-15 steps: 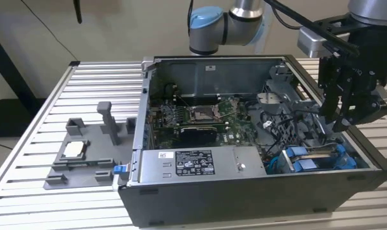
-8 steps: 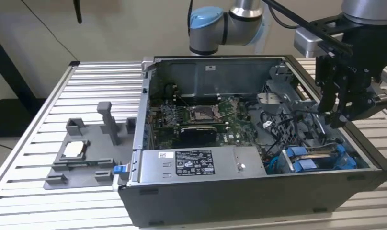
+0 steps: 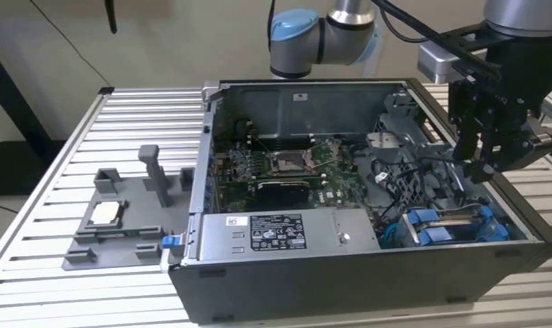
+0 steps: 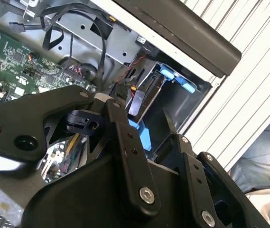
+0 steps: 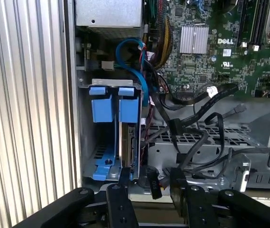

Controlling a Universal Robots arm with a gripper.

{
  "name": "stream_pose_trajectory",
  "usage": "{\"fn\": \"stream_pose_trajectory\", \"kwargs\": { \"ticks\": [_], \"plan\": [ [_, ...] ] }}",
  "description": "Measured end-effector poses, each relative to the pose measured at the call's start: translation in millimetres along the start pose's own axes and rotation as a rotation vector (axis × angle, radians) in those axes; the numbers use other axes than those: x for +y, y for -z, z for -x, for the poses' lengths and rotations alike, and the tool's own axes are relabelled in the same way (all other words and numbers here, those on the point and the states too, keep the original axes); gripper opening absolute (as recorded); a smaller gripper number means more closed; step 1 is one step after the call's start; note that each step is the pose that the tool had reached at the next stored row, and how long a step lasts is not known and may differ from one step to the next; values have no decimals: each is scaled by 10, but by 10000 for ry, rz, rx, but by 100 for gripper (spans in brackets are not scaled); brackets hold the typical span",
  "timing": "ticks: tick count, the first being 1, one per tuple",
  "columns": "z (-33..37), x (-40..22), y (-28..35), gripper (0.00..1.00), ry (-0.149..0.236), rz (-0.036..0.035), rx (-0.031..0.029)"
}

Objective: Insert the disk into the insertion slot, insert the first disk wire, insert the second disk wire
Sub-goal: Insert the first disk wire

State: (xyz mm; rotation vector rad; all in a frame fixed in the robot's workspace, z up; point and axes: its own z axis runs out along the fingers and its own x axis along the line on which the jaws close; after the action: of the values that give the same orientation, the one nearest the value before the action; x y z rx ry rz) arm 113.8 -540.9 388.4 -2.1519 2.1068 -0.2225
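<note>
The disk stands on edge in its blue carrier inside the insertion slot, a grey metal cage at the case's corner. In the exterior view the disk sits at the case's front right, and my gripper hangs just above and behind it. In both wrist views the gripper is open. Its fingers straddle a black wire connector beside the disk's end. Several loose black wires run from there over the neighbouring metal bracket. The disk lies beyond the fingertips.
A grey labelled power-supply box fills the case's front. The green motherboard lies behind it. A blue cable loops above the cage. A grey fixture sits on the slatted table at the exterior view's left.
</note>
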Motion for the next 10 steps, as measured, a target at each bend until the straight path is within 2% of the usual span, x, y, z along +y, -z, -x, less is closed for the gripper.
{"fn": "stream_pose_trajectory", "kwargs": {
  "ticks": [7,8,10],
  "plan": [
    [3,8,-38,45,15,-29,40],
    [4,7,-38,38,15,-14,41],
    [4,3,-37,38,18,73,41]
  ]
}}
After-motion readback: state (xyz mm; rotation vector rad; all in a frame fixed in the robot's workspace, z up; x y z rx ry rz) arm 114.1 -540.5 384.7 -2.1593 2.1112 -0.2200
